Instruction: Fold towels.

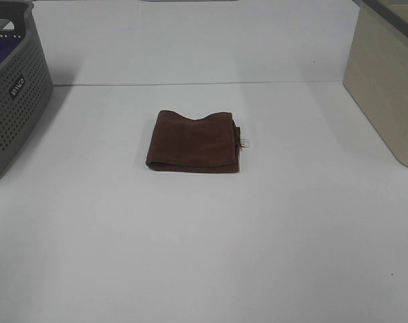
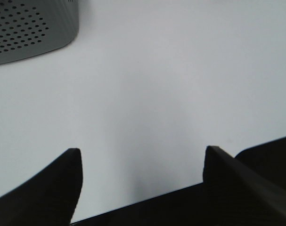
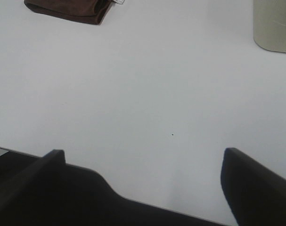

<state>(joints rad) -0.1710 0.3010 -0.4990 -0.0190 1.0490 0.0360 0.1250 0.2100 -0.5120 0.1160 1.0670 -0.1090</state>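
A brown towel [image 1: 193, 142] lies folded into a small rectangle in the middle of the white table, with a small white label at its right edge. A corner of it also shows in the right wrist view [image 3: 67, 10]. Neither arm shows in the exterior high view. My left gripper [image 2: 140, 153] is open and empty over bare table near the grey basket. My right gripper [image 3: 145, 153] is open and empty over bare table, well apart from the towel.
A grey perforated laundry basket [image 1: 12, 87] stands at the left edge, also in the left wrist view [image 2: 32, 28]. A beige bin [image 1: 385, 81] stands at the right edge, also in the right wrist view [image 3: 274, 26].
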